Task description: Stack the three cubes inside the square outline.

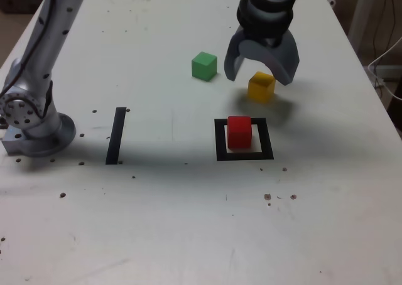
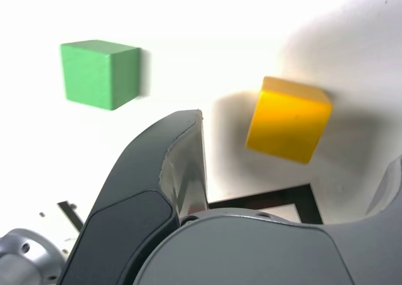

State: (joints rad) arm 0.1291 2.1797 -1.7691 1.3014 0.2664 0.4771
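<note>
Overhead, the gripper (image 1: 260,71) hangs with jaws spread wide and nothing between them, just above the yellow cube (image 1: 261,86), which sits on the white table (image 1: 188,222) beyond the square outline (image 1: 244,139). We judge one step of three done: the red cube (image 1: 239,132) stands inside the outline; yellow and the green cube (image 1: 204,66) are both unstacked. The exterior view alone shows the red cube. The wrist view adds a close look at yellow (image 2: 289,118) between the open jaws, tilted askew to them.
</note>
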